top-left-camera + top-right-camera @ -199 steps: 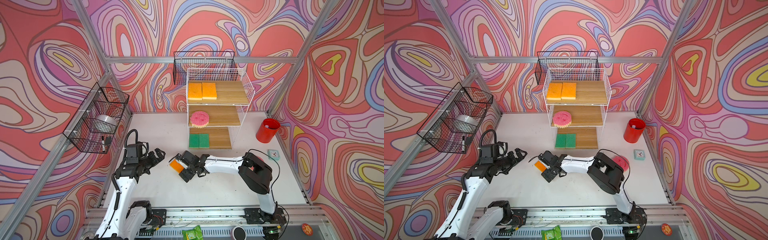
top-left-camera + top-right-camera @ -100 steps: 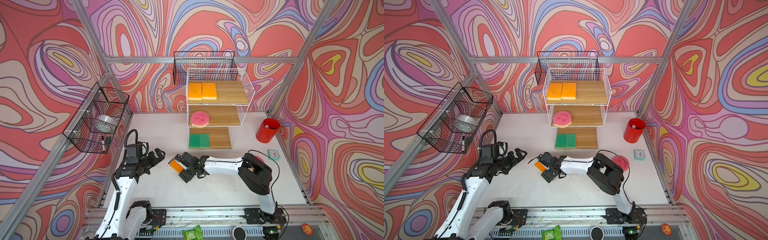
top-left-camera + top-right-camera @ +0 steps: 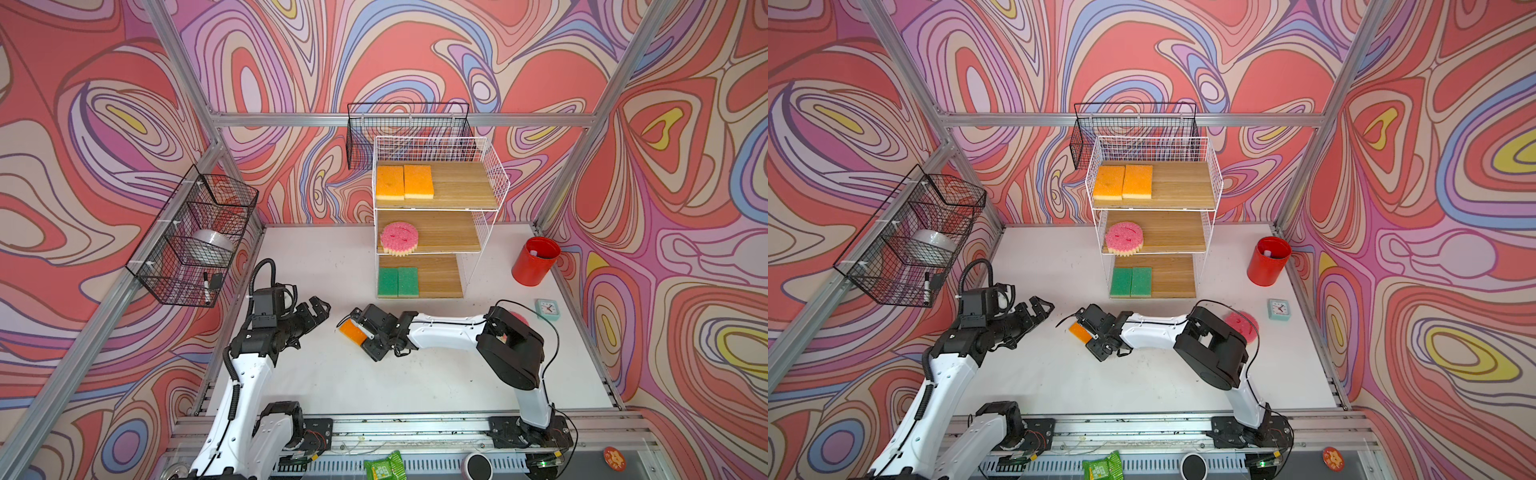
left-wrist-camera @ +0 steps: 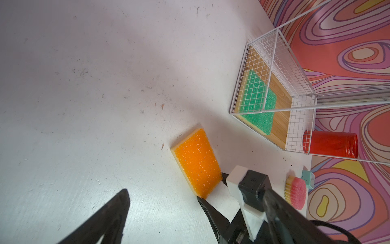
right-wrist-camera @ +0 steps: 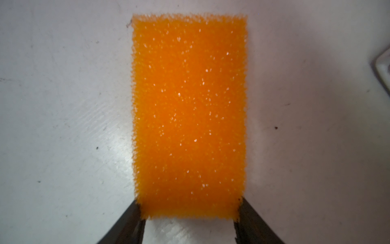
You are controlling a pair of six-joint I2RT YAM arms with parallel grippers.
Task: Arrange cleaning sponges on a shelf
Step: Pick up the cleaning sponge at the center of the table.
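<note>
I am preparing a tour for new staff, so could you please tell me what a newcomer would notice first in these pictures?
Loud swirly walls in red and purple surround everything. At the back of the table, a white shelf holds orange sponges on top, a pink sponge in the middle, green sponges below. In front of it, the right gripper pinches a loose orange sponge on the table.

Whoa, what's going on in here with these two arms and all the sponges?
Two robot arms are stocking a white wire shelf with sponges. The right claw pinches one end of an orange sponge lying on the table. The left claw hangs open and empty nearby. The shelf already has two more orange sponges on top, a pink round sponge in the middle and two green sponges at the bottom. A second pink sponge lies on the table.
</note>
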